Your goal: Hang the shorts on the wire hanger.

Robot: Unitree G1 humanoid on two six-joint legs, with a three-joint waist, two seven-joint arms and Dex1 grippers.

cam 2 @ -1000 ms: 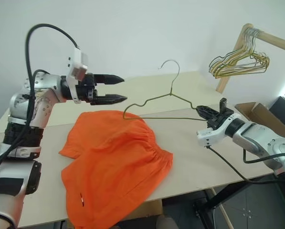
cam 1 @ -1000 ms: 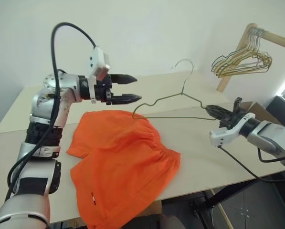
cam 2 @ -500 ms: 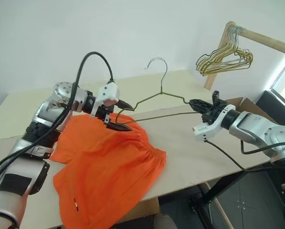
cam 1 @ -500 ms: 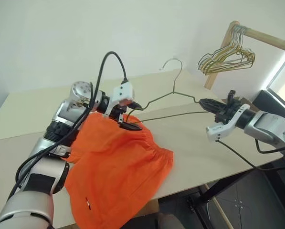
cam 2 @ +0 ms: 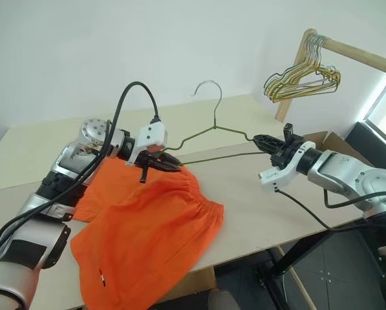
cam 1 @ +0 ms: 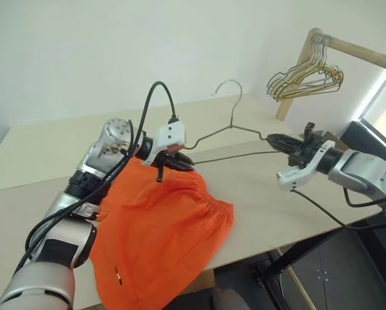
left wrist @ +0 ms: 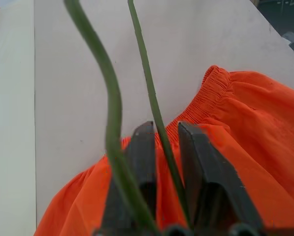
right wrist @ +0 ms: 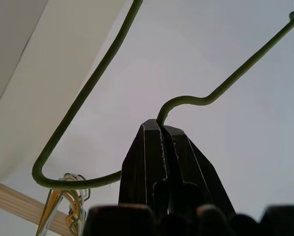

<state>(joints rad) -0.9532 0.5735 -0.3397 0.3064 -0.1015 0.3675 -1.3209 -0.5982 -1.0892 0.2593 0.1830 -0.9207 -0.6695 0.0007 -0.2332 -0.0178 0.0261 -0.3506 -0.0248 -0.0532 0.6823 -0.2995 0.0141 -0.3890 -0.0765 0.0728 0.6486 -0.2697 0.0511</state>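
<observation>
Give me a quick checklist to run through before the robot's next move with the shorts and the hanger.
1. Right pincer shut on the hanger at its shoulder bend: ok.
2. Hanger held up off the table, hook upward: ok.
3. Left pincer at the shorts' waistband: ok.
4. Left pincer actually pinching cloth: cannot tell; its fingers straddle the hanger's lower wire, with orange cloth just behind them.
5. Shorts threaded onto the hanger: not ok; they lie on the table, the hanger's near end just over the waistband.
6. Spare hangers on the rack well apart from the working area: ok.
</observation>
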